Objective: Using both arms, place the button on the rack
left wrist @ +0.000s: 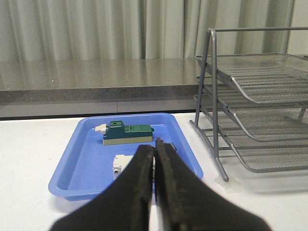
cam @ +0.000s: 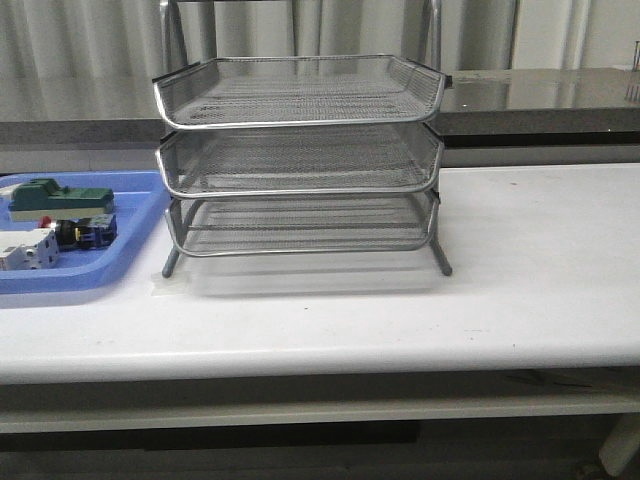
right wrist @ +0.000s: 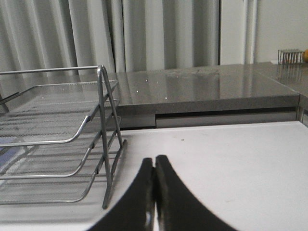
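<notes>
Your rack [cam: 298,160] stands on the white desk [cam: 520,280] toward its back edge, a little left of the middle, with all three wire-mesh tiers stacked one above the other and nothing lying in any of them. Just beside it, at the desk's left edge, sits the blue tray [cam: 135,225], its right rim close to the rack's left front foot without touching it. The button [cam: 82,233] is in that tray, near the tray's right rim; you can make out its dark body and a bit of red at one end in the front view, though it is small and blurred there. Behind it in the tray lies the green-topped block [cam: 58,197], and to its left, at the tray's front, the white block [cam: 28,250]. In the left wrist view your left gripper [left wrist: 154,159] hangs over the desk in front of the tray, its two black fingers [left wrist: 137,183] pressed together with nothing between them, and they hide the button from that camera. In the right wrist view your right gripper [right wrist: 154,168] is clenched the same way, holding nothing, above bare desk on the rack's right side, well in front of it. Neither arm shows in the front view.
</notes>
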Motion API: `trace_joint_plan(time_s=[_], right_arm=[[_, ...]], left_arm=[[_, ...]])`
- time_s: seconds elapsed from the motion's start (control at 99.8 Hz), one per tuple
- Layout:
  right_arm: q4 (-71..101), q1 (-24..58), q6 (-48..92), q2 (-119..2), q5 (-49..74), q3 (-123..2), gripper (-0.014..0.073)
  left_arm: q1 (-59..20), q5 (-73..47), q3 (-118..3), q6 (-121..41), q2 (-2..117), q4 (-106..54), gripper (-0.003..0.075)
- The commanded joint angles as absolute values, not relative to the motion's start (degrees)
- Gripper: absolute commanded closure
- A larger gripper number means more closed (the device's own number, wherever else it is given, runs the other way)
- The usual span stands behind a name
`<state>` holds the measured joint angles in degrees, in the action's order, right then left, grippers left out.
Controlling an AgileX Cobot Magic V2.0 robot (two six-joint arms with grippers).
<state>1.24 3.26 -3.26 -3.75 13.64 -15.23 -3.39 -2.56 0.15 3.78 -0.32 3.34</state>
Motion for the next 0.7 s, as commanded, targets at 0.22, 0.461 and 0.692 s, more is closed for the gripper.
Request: trace_joint_plan(time_s=[0.22, 0.461, 0.692], right_arm=[[1.4, 2.8, -3.1, -27.4, 32.4, -36.2, 0.0661], [6.0, 2.8, -3.1, -43.6, 35.2, -43.5, 0.0661], [16.1, 2.8, -3.1, -53.3, 32.2, -43.5, 0.0661]], left_arm=[[-3.2, 1.6, 2.7, 4.3, -2.0, 3.4, 0.0716], [-3.2, 1.6, 2.7, 4.3, -2.0, 3.4, 0.0716], [-3.2, 1.6, 2.7, 4.3, -2.0, 3.4, 0.0716]])
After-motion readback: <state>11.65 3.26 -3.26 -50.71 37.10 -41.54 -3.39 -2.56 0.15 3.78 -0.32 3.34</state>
